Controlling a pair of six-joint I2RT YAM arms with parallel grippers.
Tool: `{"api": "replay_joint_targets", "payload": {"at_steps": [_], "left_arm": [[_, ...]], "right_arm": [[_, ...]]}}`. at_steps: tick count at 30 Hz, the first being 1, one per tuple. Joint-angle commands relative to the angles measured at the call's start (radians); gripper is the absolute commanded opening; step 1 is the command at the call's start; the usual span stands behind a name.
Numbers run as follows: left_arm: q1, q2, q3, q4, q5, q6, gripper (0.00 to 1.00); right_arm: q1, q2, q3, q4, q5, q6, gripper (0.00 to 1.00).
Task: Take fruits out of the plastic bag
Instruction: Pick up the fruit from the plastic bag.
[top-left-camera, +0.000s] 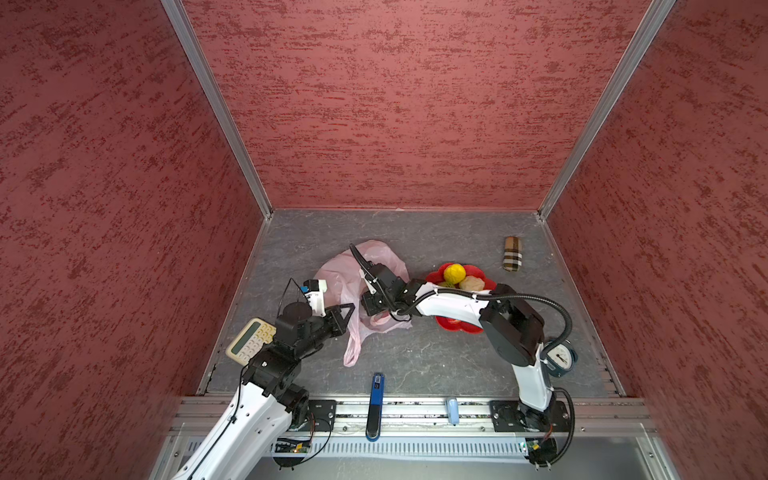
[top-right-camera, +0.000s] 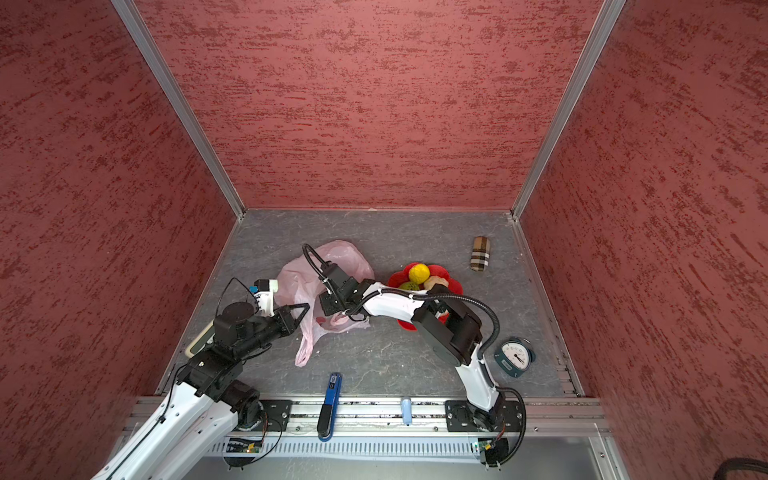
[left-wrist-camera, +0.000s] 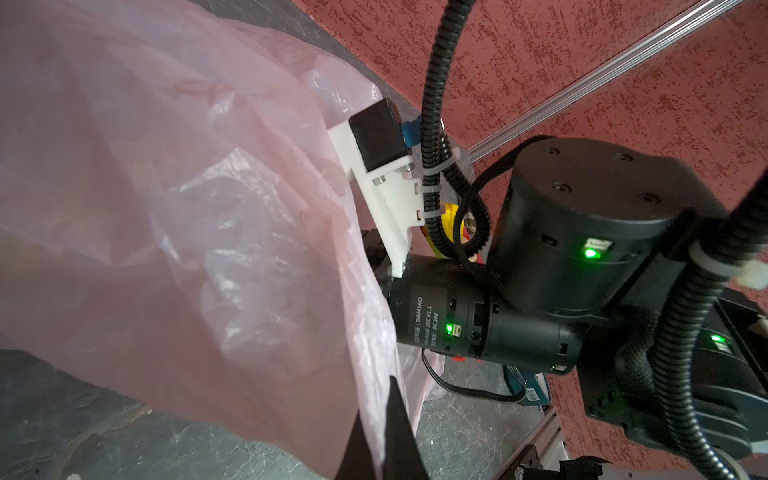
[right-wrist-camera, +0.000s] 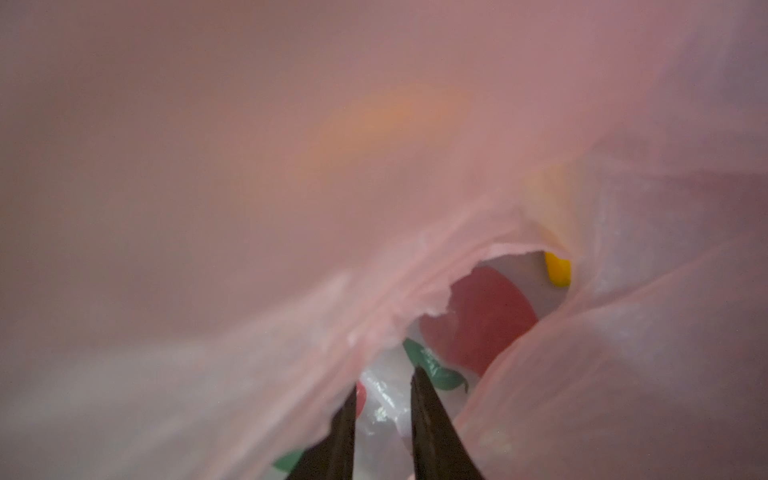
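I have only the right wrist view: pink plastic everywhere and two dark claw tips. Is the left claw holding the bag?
Observer: Yes. In the left wrist view the left claw is shut on the edge of the plastic bag.
Operator: Are any fruits out already?
Observer: Three show on the red plate in both top views: a yellow round fruit, a beige lumpy fruit and a green fruit.
Operator: Where is that plate?
Observer: Beside the bag, on the robot's right; the right arm crosses above its near part.
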Motion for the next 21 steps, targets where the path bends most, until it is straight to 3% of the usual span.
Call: {"api": "replay_joint_targets", "payload": {"at_steps": [1, 9, 21], "left_arm": [[-0.005, -0.032, -0.025, -0.023, 0.012, -0.009, 0.0], [-0.005, -0.094, -0.034, -0.139, 0.008, -0.022, 0.0], [-0.006, -0.003, -0.055, -0.023, 0.039, -0.031, 0.0]], "right_arm": [[-0.012, 0.019, -0.006, 0.093, 0.104, -0.016, 0.28], [-0.057, 0.073, -0.022, 0.246, 0.146, -0.05, 0.38], [-0.112, 0.115, 0.033, 0.192, 0.117, -0.102, 0.48]]}}
